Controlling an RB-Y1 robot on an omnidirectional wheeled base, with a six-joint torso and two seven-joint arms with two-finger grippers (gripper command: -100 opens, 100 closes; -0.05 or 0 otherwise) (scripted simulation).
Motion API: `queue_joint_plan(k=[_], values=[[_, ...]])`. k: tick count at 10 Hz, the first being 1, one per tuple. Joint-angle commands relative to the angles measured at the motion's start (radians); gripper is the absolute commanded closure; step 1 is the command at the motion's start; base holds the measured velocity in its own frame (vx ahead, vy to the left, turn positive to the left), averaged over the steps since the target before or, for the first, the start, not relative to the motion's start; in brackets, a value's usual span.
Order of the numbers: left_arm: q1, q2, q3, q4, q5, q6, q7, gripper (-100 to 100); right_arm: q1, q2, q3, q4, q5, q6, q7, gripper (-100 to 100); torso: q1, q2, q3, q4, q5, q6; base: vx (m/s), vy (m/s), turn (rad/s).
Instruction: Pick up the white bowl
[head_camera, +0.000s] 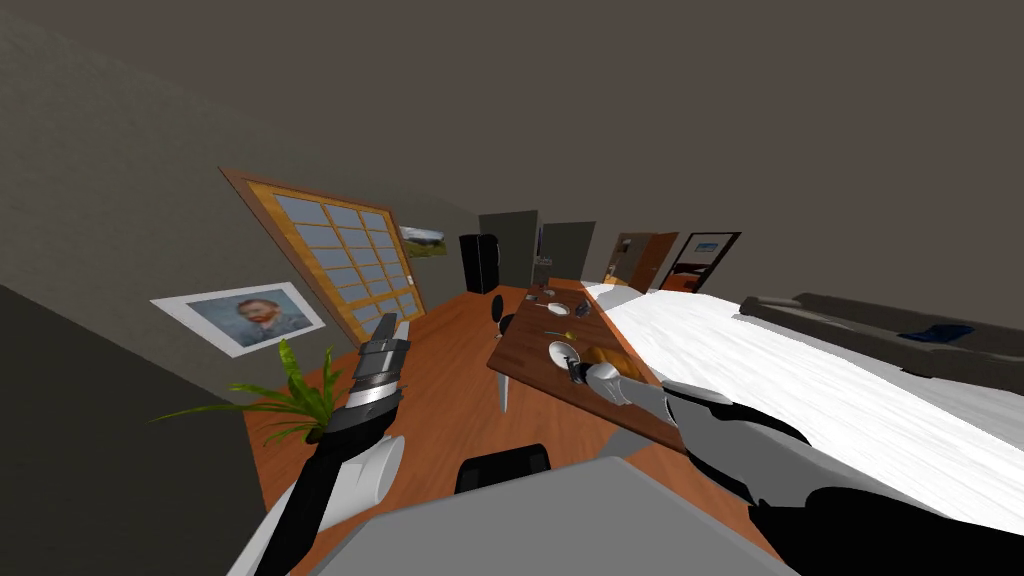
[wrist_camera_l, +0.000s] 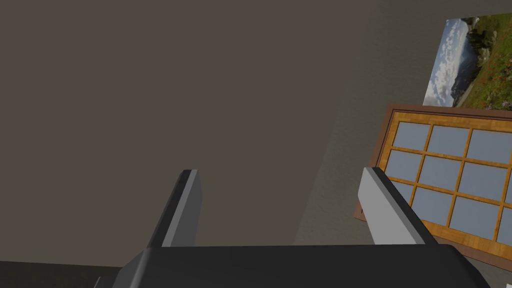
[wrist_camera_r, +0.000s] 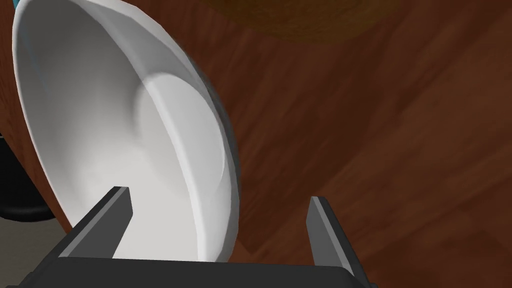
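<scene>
The long brown wooden counter (head_camera: 530, 345) runs away from me in the middle of the room, with a few small things scattered toward its far end. My right arm reaches out over the counter's near end. My left arm is raised well off to the left, away from the counter, and the left hand (wrist_camera_l: 281, 171) is released, fingers spread with nothing between them. The white bowl (wrist_camera_r: 125, 135) sits upright on the near part of the counter, close to its left edge. The right hand (wrist_camera_r: 218, 197) is right at the bowl and released. One finger (wrist_camera_r: 117, 210) hangs over the bowl's inside and the other (wrist_camera_r: 325, 225) is outside it over bare wood, so the rim lies between them, not yet pinched. The grip looks like the weak point to me. The thin blades would close on a smooth, sloping wall and could slide up off the rim or tip the bowl as they squeeze. If the hand comes down too far it could nudge the bowl toward the nearby edge, and a lift on such a shallow bite might let the bowl swing or drop.
</scene>
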Motion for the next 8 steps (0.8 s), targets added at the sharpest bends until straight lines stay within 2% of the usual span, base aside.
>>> queue_joint_plan(k=[1, 2, 3, 4, 5, 6, 7, 8], values=[[0.0, 0.0, 0.0, 0.0, 0.0, 0.0, 0.0, 0, -0.012, -0.032, 0.05, 0.02, 0.014, 0.047, -0.05, -100, 0.0, 0.0, 0.0, 0.0, 0.0, 0.0, -0.058, -0.002, 0.345], [0.0, 0.0, 0.0, 0.0, 0.0, 0.0, 0.0, 0, -0.012, -0.032, 0.072, 0.02, 0.0, 0.047, -0.058, -100, 0.0, 0.002, 0.001, 0.0, 0.0, -0.002, -0.077, -0.017, 0.278], [0.0, 0.0, 0.0, 0.0, 0.0, 0.0, 0.0, 0, -0.012, -0.032, 0.072, 0.02, -0.009, 0.047, -0.074, -100, -0.001, 0.003, 0.002, 0.001, 0.0, 0.0, -0.035, -0.012, 0.018], [0.0, 0.0, 0.0, 0.0, 0.0, 0.0, 0.0, 0, -0.012, -0.032, 0.072, 0.02, 0.014, 0.047, -0.102, -100, -0.001, 0.002, 0.001, 0.0, 0.0, 0.0, -0.002, -0.002, -0.038], [0.0, 0.0, 0.0, 0.0, 0.0, 0.0, 0.0, 0, -0.012, -0.032, 0.072, 0.02, 0.014, 0.047, -0.127, -100, 0.0, 0.0, 0.0, 0.0, 0.0, 0.0, 0.008, 0.003, -0.01], [0.0, 0.0, 0.0, 0.0, 0.0, 0.0, 0.0, 0, -0.023, -0.064, 0.121, 0.039, 0.029, 0.094, -0.158, -100, 0.0, -0.001, -0.001, 0.0, 0.0, 0.0, -0.059, -0.01, 0.333], [0.0, 0.0, 0.0, 0.0, 0.0, 0.0, 0.0, 0, -0.023, -0.064, 0.14, 0.039, 0.029, 0.094, -0.185, -100, -0.001, 0.001, 0.001, 0.0, 0.0, -0.001, -0.065, -0.019, 0.278], [0.0, 0.0, 0.0, 0.0, 0.0, 0.0, 0.0, 0, -0.023, -0.064, 0.14, 0.039, 0.029, 0.094, -0.213, -100, -0.001, 0.002, 0.001, 0.001, 0.0, 0.0, -0.033, -0.006, 0.028]])
